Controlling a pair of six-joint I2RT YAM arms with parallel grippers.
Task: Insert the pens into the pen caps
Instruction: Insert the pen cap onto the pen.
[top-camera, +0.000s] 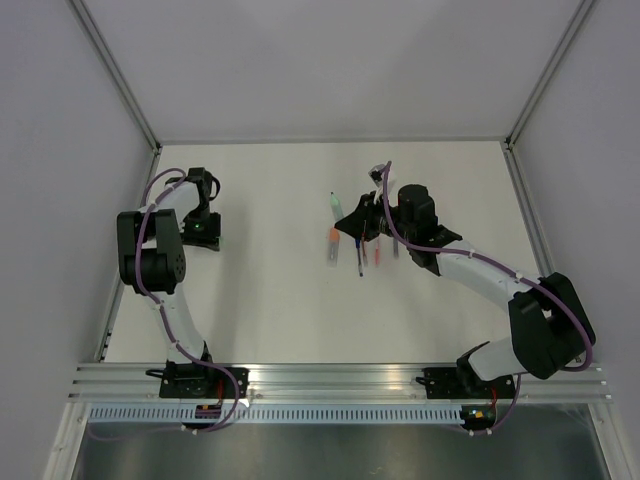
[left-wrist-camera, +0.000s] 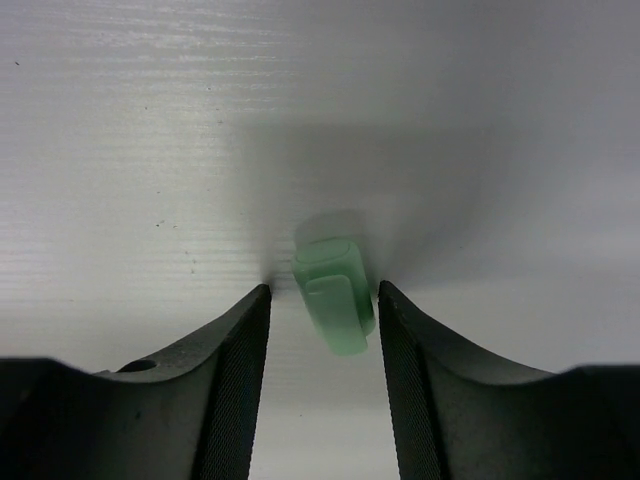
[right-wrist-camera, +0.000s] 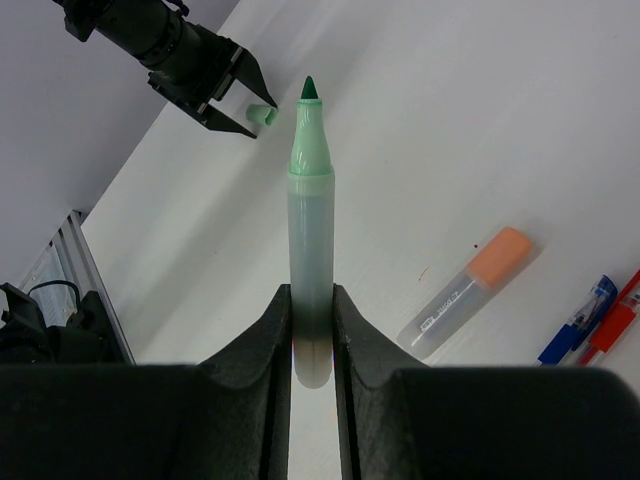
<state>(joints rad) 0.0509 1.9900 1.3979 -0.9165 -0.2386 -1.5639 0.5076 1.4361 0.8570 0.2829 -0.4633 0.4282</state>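
Mint green pen cap (left-wrist-camera: 335, 295), marker pen (right-wrist-camera: 310, 230) with dark green tip, mint neck, smoky grey barrel, second marker (right-wrist-camera: 462, 297) grey with pale orange cap, blue pen (right-wrist-camera: 578, 322), red pen (right-wrist-camera: 612, 330), black right gripper (right-wrist-camera: 312, 292), white table (right-wrist-camera: 450, 120), purple cables (top-camera: 490, 263).

place: lab test cell; signs: white table (top-camera: 280, 310); aluminium rails (top-camera: 340, 380); grey panel walls (top-camera: 340, 60)

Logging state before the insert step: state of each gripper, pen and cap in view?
left gripper: open, straddling the green cap
right gripper: shut on the green pen
green pen: uncapped, tip bare, held
green cap: off its pen, on the table, unclamped
orange-capped marker: capped, lying flat
blue pen: lying flat, cap unclear
red pen: lying flat, cap unclear
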